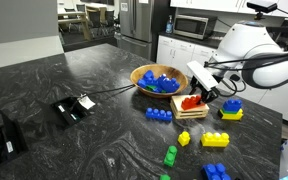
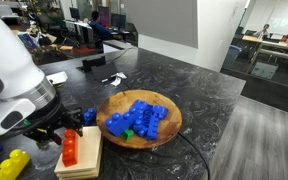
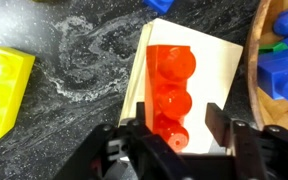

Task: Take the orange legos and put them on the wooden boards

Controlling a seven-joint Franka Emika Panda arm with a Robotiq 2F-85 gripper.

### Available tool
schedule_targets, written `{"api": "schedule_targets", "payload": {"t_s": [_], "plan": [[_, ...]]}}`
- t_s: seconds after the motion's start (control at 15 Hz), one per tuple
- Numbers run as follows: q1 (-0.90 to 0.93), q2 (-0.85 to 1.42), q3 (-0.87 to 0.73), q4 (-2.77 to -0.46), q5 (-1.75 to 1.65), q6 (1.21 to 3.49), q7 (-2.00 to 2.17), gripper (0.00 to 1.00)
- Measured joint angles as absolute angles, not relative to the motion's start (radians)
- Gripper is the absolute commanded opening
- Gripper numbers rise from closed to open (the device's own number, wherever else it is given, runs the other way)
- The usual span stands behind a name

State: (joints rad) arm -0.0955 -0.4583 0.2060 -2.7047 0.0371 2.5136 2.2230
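Note:
The orange legos (image 3: 171,85) lie on the wooden boards (image 3: 226,70), a short red-orange stack with its studs facing up. They show in both exterior views (image 1: 191,101) (image 2: 71,148), on the small square boards (image 1: 189,112) (image 2: 89,155) next to the round wooden bowl. My gripper (image 3: 176,135) hangs just above the near end of the stack, open. The left finger is close beside the legos. The right finger stands apart from them over bare board. The gripper also shows in both exterior views (image 1: 207,92) (image 2: 56,130).
The wooden bowl (image 1: 142,74) (image 2: 109,132) holds several blue bricks and a green one. A yellow brick (image 3: 4,90) lies left of the boards. Loose blue (image 1: 159,114), yellow (image 1: 215,140) and green (image 1: 171,155) bricks lie on the dark counter. A black device (image 1: 74,108) with a cable lies farther off.

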Motion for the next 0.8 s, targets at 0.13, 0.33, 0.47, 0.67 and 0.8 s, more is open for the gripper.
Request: {"api": "schedule_targets", "payload": {"t_s": [0.13, 0.33, 0.47, 0.67, 0.8], "plan": [[-0.090, -0.459, 0.206, -2.705, 0.037, 2.522, 2.223, 0.81], [-0.090, -0.459, 0.206, -2.705, 0.037, 2.523, 2.223, 0.81], [-0.090, -0.459, 0.205, -2.705, 0.037, 2.523, 2.223, 0.81], [-0.090, -0.459, 0.205, -2.705, 0.037, 2.522, 2.223, 1.00], [-0.088, -0.462, 0.209, -2.704, 0.027, 2.525, 2.223, 1.00]]}}
